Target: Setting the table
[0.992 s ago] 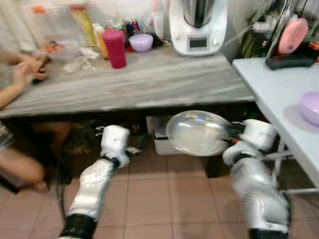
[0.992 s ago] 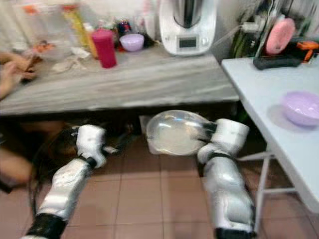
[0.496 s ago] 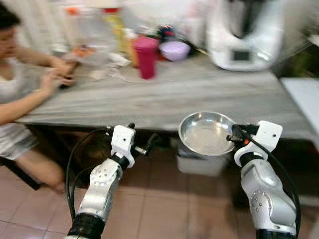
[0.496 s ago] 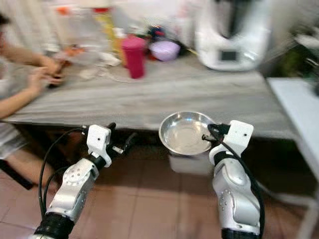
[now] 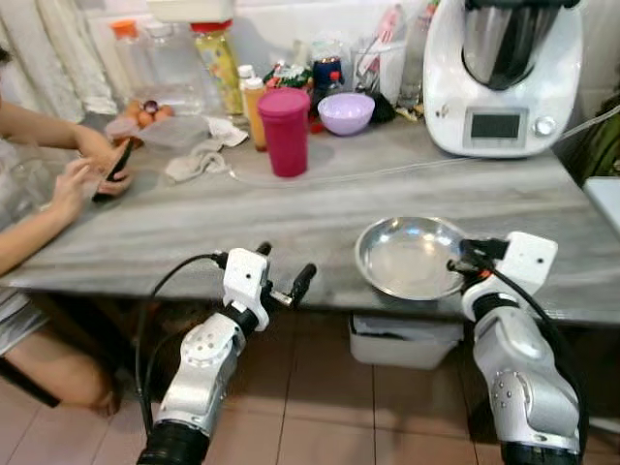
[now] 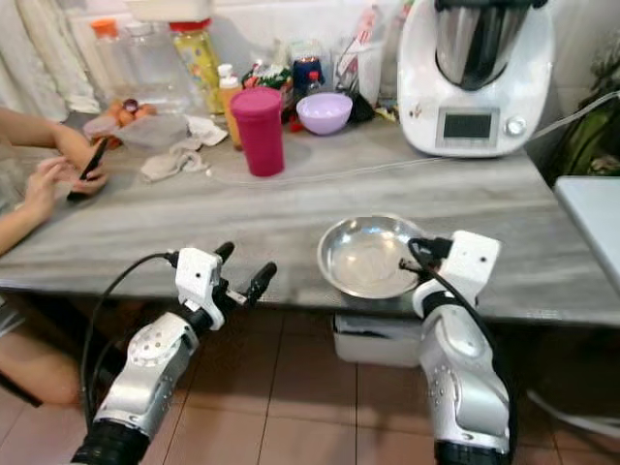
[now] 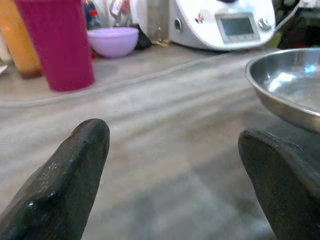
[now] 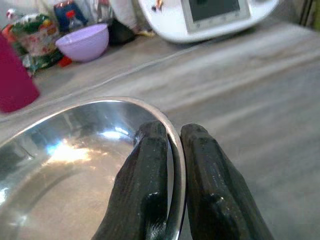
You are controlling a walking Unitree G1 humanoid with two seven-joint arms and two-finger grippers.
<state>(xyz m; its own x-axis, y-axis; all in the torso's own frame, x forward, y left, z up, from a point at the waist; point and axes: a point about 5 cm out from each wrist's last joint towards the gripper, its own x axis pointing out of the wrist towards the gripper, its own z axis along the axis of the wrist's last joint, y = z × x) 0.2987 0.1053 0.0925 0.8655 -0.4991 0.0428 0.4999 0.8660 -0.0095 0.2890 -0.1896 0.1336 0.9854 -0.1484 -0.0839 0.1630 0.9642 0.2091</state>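
Pinching steel bowl (image 5: pixel 411 257) rim, right hand (image 8: pixel 172 145) level over table (image 5: pixel 291 213).

Even daylight lit sharp head views; glare sat in the steel bowl (image 8: pixel 75 165), and the near fingers (image 7: pixel 65 185) were blurred.
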